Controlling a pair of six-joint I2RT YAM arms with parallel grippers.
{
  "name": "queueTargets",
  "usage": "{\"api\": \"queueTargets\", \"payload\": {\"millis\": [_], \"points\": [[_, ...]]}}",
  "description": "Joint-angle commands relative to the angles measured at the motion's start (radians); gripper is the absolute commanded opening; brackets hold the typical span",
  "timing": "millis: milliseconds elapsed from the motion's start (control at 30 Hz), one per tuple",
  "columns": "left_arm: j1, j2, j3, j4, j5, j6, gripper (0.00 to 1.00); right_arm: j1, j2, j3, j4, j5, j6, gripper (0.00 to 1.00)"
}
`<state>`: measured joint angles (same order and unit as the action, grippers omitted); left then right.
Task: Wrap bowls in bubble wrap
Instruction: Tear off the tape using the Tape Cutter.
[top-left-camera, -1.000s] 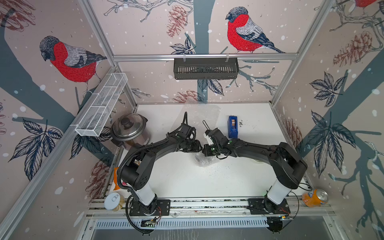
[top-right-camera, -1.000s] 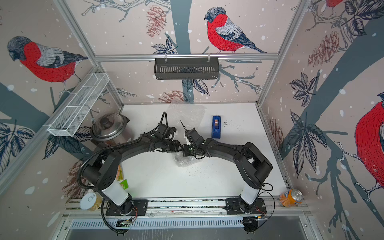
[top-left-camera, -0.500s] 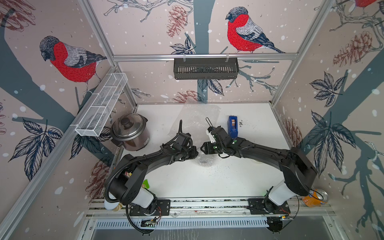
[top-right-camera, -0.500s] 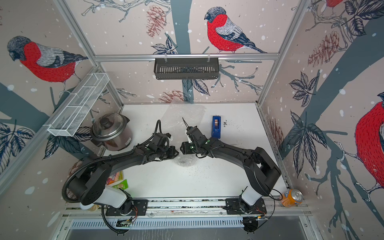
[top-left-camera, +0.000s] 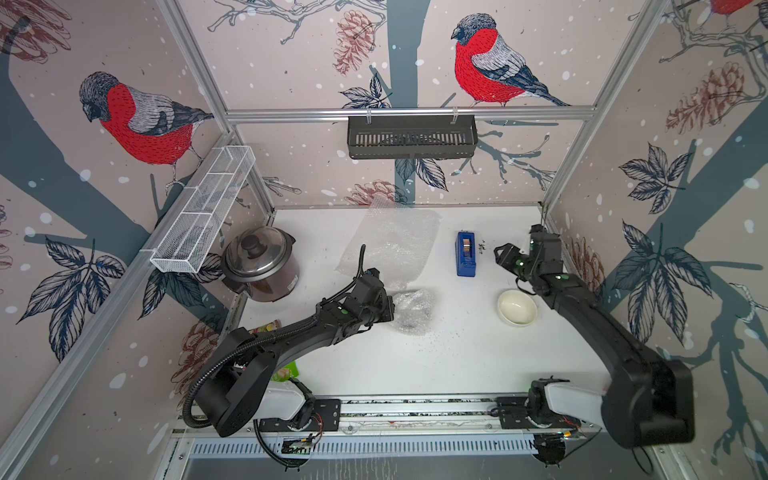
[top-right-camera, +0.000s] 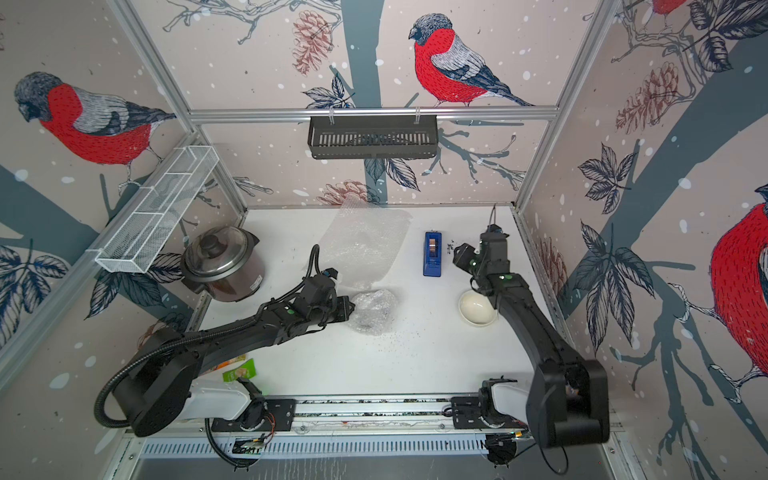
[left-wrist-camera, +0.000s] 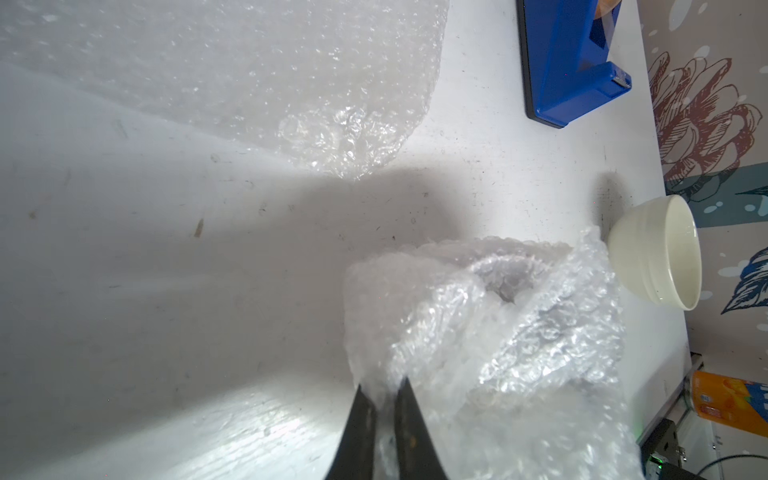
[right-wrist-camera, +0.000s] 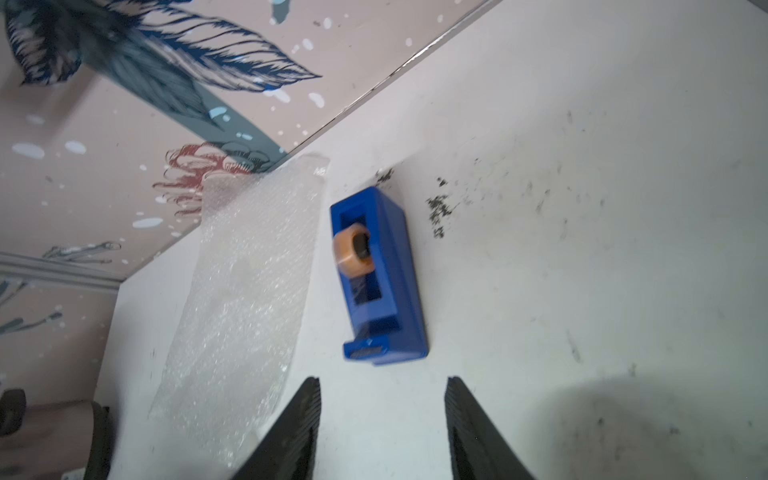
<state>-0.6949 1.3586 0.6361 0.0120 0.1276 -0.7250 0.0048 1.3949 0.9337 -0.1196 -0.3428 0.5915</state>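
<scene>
- Bubble wrap (top-left-camera: 411, 311) lies bunched mid-frame on the table (top-left-camera: 415, 365), its edge pinched in the closed left claw (left-wrist-camera: 382, 384).
- Cream bowl (top-left-camera: 517, 307) sits bare, right of centre.
- Right claw (right-wrist-camera: 382, 380) gapes, empty.

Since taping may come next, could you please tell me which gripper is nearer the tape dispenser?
Right. The right gripper is open beside the dispenser, pointing at it; the left gripper is farther away, shut on the bubble wrap bundle.
</scene>
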Motion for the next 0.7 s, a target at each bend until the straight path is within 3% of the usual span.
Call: {"api": "queueTargets", "payload": {"millis": [0, 300, 667], "points": [[-0.011, 0.012, 0.010, 0.064, -0.018, -0.009, 0.01, -0.040, 0.141, 0.091, -0.006, -0.362, -0.107, 0.48], [-0.025, 0.034, 0.014, 0.055, -0.031, -0.026, 0.00, 0.005, 0.336, 0.185, -0.003, -0.341, -0.134, 0.46], [-0.029, 0.051, 0.025, 0.045, -0.032, -0.027, 0.00, 0.017, 0.437, 0.198, 0.009, -0.315, -0.144, 0.42]]}}
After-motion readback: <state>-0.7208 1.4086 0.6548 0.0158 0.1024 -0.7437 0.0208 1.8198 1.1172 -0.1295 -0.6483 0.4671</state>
